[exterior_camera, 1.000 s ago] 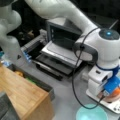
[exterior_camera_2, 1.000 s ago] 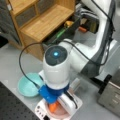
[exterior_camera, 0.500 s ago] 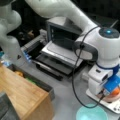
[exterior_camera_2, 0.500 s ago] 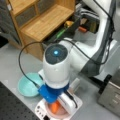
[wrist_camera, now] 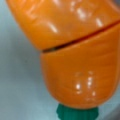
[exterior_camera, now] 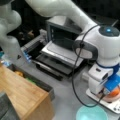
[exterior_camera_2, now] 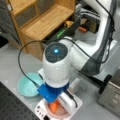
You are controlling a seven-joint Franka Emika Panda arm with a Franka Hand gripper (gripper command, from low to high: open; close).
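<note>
Arm bent steeply down in both front views, my wrist pointing straight at the tabletop [exterior_camera: 67, 100], with a black cable [exterior_camera: 75, 75] looping off it. My claw [exterior_camera_2: 58, 106] hangs low over a pink plate [exterior_camera_2: 53, 113] that sits on a white board [exterior_camera_2: 78, 100], and it reaches right down to an orange toy carrot [exterior_camera_2: 53, 106] lying on that plate. In a front view the carrot [exterior_camera: 113, 93] shows just under my blue wrist mount [exterior_camera: 112, 82]. The wrist view is filled by the carrot [wrist_camera: 75, 55], very close, with a seam across its middle and its green stem end [wrist_camera: 77, 113] at the bottom edge. My fingers are hidden under my wrist, so I cannot tell whether the claw is released or clenched on the carrot.

A teal bowl [exterior_camera_2: 28, 83] rests on the tabletop just beside the board; in a front view the bowl [exterior_camera: 91, 113] lies at the bottom edge. A wooden shelf unit [exterior_camera_2: 42, 20] stands well apart, and a toaster oven [exterior_camera: 65, 35] with its door dropped open sits behind my arm.

Compared with a second ago, my wrist stands in nearly the same place over the plate; the bowl and the board have not shifted.
</note>
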